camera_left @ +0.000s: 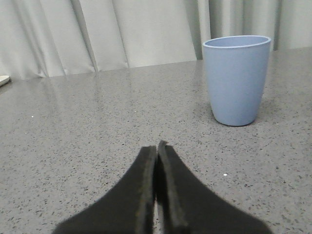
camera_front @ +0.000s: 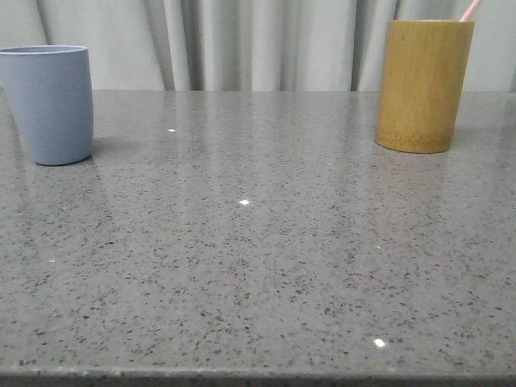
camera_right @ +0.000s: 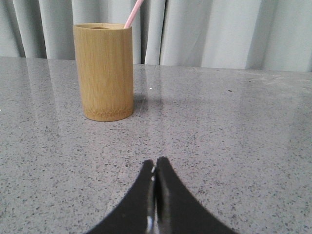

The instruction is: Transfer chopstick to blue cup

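The blue cup (camera_front: 50, 103) stands upright at the far left of the grey table; it also shows in the left wrist view (camera_left: 236, 78). A pale pink chopstick (camera_front: 470, 10) pokes out of the yellow-brown bamboo cylinder (camera_front: 423, 85) at the far right; only its top end shows. In the right wrist view the chopstick (camera_right: 134, 12) leans out of the cylinder (camera_right: 103, 71). My left gripper (camera_left: 156, 146) is shut and empty, low over the table, short of the blue cup. My right gripper (camera_right: 155, 162) is shut and empty, short of the cylinder. Neither gripper shows in the front view.
The speckled grey stone table (camera_front: 258, 242) runs to a front edge near the bottom of the front view. A pale curtain (camera_front: 242, 40) hangs behind the table. A small pale object (camera_left: 3, 80) lies at the table's edge in the left wrist view.
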Tool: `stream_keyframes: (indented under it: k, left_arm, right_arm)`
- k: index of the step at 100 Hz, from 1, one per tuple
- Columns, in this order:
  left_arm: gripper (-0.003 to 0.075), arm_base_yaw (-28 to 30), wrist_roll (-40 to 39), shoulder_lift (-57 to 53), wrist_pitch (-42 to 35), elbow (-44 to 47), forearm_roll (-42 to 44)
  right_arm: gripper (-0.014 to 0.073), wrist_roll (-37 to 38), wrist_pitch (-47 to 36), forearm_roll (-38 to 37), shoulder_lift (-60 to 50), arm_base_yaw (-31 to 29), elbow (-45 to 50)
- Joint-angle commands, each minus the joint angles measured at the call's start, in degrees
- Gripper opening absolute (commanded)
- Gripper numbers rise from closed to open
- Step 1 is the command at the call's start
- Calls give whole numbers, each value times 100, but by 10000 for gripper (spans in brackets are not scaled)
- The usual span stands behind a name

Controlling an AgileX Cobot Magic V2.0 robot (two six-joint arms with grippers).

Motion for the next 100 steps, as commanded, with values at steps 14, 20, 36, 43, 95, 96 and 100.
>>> stream_keyframes:
  k: [14,20,36,43,95,96,100]
  left_arm:
    - [-19,8,-48,-194,-889,49,-168]
    - [-19,8,-48,-194,-974,11,-281]
    - [-19,8,-48,-83,-907,-241,-587]
    - [-19,8,-48,118,-907,-412,-963]
    - [-19,8,-48,3152,2300,-4176,-1325]
    - [-19,8,-48,3228,2371,-4235,-1325]
    - [-19,8,-48,3455,2823,-4577,-1325]
  right_arm:
    - [-67,-43,-811,-74,-88,-32,-9]
    - [-67,-31,-795,-60,-88,-32,-32]
    - [-67,140,-274,348,-59,-32,-357]
    - [-67,140,52,537,18,-32,-621]
    - [-67,140,2390,559,2311,-27,-3927]
    - [-67,140,2485,559,2381,-27,-4071]
    - [-67,140,2727,559,2557,-27,-4296]
